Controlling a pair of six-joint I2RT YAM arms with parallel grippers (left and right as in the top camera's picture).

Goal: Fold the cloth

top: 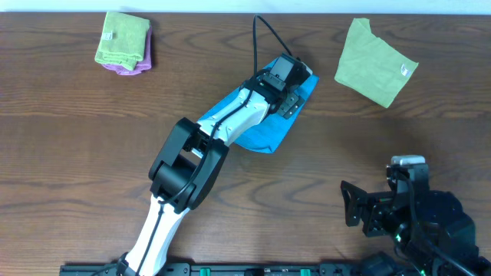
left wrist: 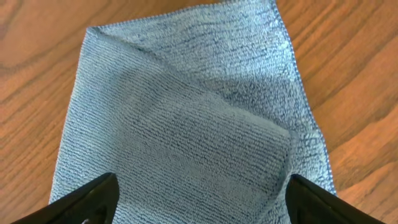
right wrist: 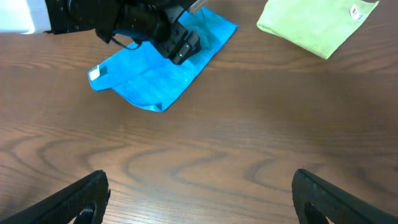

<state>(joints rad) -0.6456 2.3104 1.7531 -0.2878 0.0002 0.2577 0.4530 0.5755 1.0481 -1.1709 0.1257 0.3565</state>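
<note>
The sky-blue cloth (top: 268, 132) lies folded unevenly on the wooden table, running from lower left to upper right. It fills the left wrist view (left wrist: 186, 118), with a diagonal fold edge across it. In the right wrist view (right wrist: 155, 78) its white tag sits at the left corner. My left gripper (top: 290, 98) hovers over the cloth's far end, open, its fingers (left wrist: 199, 199) spread to either side with nothing between them. My right gripper (top: 354, 205) is open and empty (right wrist: 199, 199) near the table's front right, well away from the cloth.
A loose lime-green cloth (top: 374, 61) lies at the back right, close to the blue cloth's far end. A folded lime-green cloth on a purple one (top: 124, 43) sits at the back left. The left arm (top: 192, 165) stretches diagonally across the middle.
</note>
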